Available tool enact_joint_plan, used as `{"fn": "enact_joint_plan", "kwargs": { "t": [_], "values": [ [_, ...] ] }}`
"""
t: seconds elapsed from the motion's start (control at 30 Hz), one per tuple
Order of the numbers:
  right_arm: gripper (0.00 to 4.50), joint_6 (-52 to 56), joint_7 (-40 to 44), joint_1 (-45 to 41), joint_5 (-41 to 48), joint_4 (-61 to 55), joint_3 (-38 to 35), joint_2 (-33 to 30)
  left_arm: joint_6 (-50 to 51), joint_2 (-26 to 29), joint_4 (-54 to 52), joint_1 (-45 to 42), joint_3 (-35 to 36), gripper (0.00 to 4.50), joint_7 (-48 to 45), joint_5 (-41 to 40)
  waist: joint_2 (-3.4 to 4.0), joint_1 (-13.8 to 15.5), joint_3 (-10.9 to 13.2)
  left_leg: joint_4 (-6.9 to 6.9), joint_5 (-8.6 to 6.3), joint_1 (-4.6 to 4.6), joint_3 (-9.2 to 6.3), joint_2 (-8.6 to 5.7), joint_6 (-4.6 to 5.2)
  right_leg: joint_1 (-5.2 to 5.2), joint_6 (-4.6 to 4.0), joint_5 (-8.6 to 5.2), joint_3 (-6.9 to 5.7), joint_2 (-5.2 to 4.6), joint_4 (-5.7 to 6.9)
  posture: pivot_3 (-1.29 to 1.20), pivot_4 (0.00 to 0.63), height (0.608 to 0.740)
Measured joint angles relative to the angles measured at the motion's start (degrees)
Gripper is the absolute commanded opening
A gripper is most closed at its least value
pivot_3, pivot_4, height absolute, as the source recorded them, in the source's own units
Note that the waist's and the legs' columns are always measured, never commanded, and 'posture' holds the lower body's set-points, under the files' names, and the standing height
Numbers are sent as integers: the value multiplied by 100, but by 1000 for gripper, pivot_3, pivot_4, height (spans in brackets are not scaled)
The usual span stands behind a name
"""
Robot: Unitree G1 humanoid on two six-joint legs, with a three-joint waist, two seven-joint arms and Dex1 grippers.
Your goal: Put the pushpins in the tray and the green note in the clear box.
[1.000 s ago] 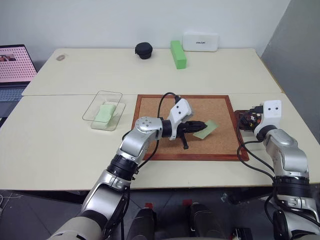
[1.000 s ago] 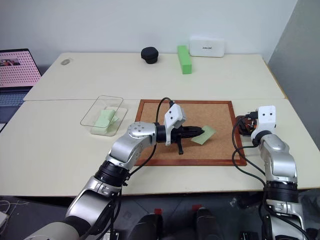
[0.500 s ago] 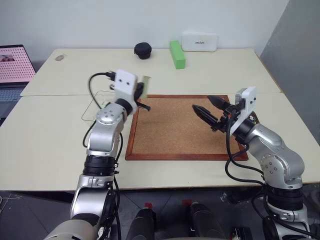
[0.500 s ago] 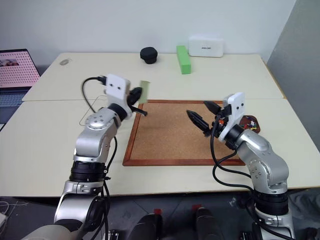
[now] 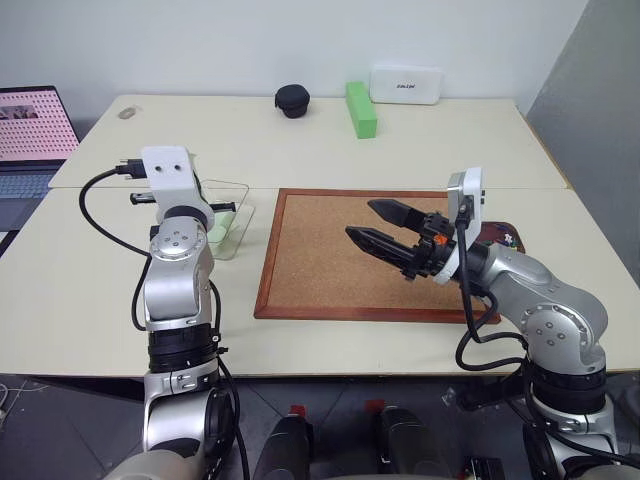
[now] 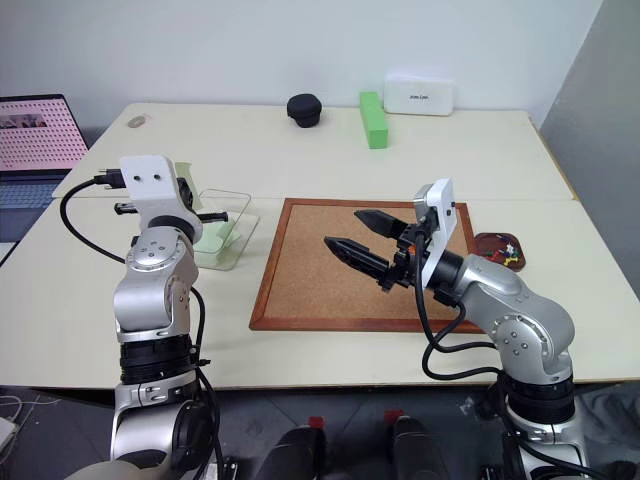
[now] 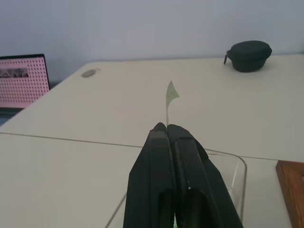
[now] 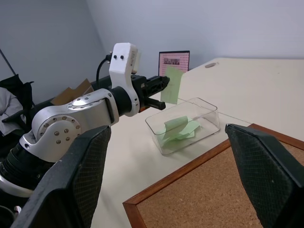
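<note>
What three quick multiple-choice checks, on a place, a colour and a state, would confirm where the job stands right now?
1. Where is the note held by the left gripper?
A. On the cork board
B. In the air, near the clear box
C. In the tray

2. What colour are the sheets already inside the clear box?
A. Pale green
B. Yellow
C. White

3. How does the right gripper stand?
A. Shut on a pushpin
B. Shut, empty
C. Open, over the cork board

Answers:
1 B, the right wrist view shows the note pinched upright off the table, beside the box.
2 A, green sheets lie on its floor.
3 C, its fingers are spread with nothing between them.
</note>
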Motion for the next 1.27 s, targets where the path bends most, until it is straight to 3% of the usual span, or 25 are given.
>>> {"fn": "enact_joint_plan", "kwargs": {
  "t": [0.03,0.23,0.7,0.93,1.13,1.27],
  "values": [
    [4108,0,0,0,14,0,1,-13,15,-20,12,6,4,409,18,-18,0,0,0,0,0,0,0,0,0,0,0,0,0,0,0,0,150,740],
    [4108,-21,-7,5,19,0,2,-115,127,-24,102,30,19,1914,153,-36,0,-5,0,0,0,2,0,1,0,0,0,0,0,2,3,0,150,740],
    [4108,-80,-57,10,-2,0,34,-166,207,-28,238,21,81,4484,280,-200,0,-3,0,0,0,1,0,1,0,0,-1,1,0,2,3,0,150,740],
    [4108,-229,-156,26,-272,2,71,-204,127,2,212,34,-177,4484,-53,-288,0,-1,0,0,0,1,1,1,0,0,-1,1,0,2,4,0,150,740],
    [4108,-1027,-881,500,-2059,427,467,-534,-25,-43,-296,586,-1003,4484,-1687,-1026,-1,8,-1,-1,0,1,10,-3,-2,-1,-25,15,9,-5,-3,0,150,740],
    [4108,-1448,-1755,952,-3188,911,563,-316,-628,-41,-339,1232,-1540,4484,-2113,-958,-1,-17,-1,-4,1,5,12,5,-2,-6,-28,15,14,2,6,0,150,740]
  ]
}}
